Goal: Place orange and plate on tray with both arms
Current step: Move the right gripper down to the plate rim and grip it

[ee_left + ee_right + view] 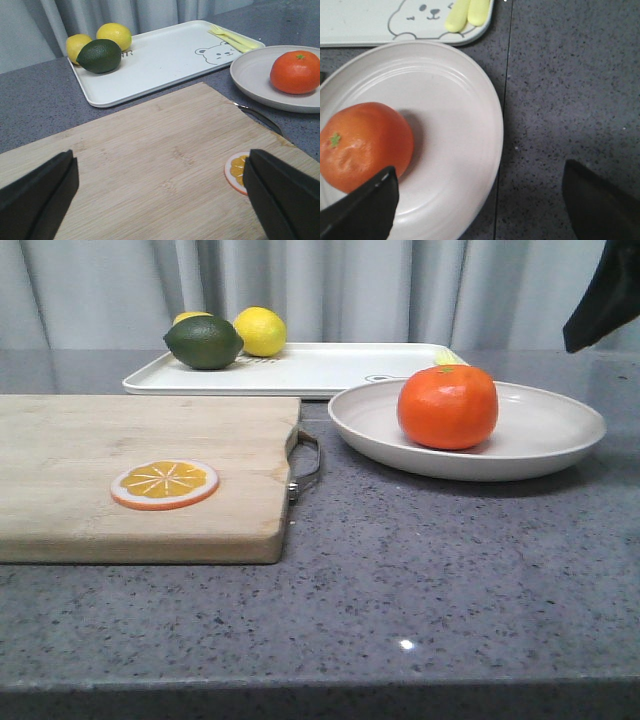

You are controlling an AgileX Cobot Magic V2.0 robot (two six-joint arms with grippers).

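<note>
Glossy orange (362, 145) with green stem mark sits in beige plate (460, 125), under right jaws, apart; left jaws apart.

Second lemon (190, 317) mostly hidden behind lime (204, 342) (front view).

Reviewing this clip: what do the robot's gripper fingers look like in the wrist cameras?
Both grippers have plain matte black fingers with flat, blocky, wedge-like tips. The left gripper shows two such fingers at the frame corners; the right gripper looks the same, fingers dark and unmarked. No cables, logos or labels are visible. In the front view only a black piece of the right arm shows.
</note>
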